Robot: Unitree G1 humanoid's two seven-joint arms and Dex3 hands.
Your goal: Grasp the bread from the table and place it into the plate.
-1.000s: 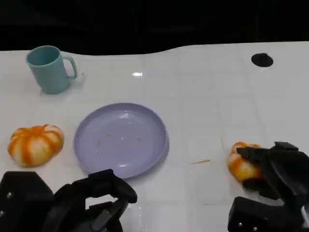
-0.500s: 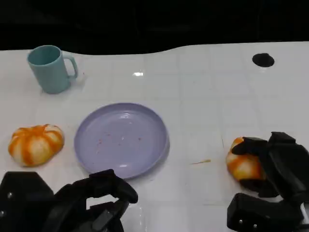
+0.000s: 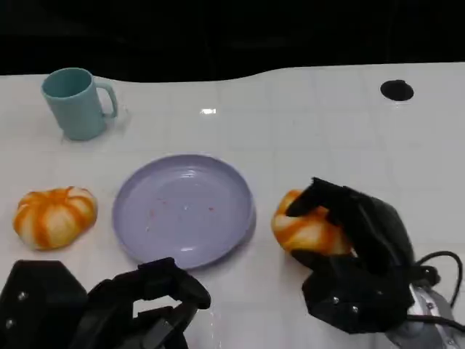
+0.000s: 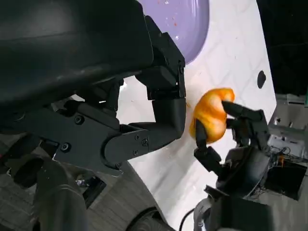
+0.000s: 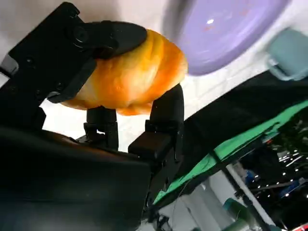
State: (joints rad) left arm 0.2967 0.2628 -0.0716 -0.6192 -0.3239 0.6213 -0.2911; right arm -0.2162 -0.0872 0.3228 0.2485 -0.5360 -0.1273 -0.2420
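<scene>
1. Holding the bread [image 3: 305, 227] in my right hand [image 3: 354, 240] is where things stand: my fingers [image 5: 166, 113] curl under it on one side and over its top on the other, as the right wrist view shows. The loaf hangs just beside the plate [image 3: 138, 218], off its right rim and not yet over it.
2. Slipping is my first worry. The bread is rounded and looks soft, and much of its orange crust bulges out past my fingers. If I swing sideways too briskly, I judge it could roll out of my hold and land on the table [image 3: 327, 131] short of the plate.
3. Squeezing harder to prevent that carries its own risk: a soft bun would likely dent or tear.
4. Letting go too early is the next danger. With the bread near the rim, a release here would probably drop it onto the edge, where it could tip the plate or bounce off.
5. Coming in too low could make my fingers knock the rim and push the plate toward my left hand [image 3: 149, 305], which hovers well above the near edge with its fingers bent and nothing in them.
6. Overshooting matters less, but a second bread [image 3: 54, 217] lies well left of the plate, and the cup [image 3: 73, 103] stands far behind; neither seems in my path.
</scene>
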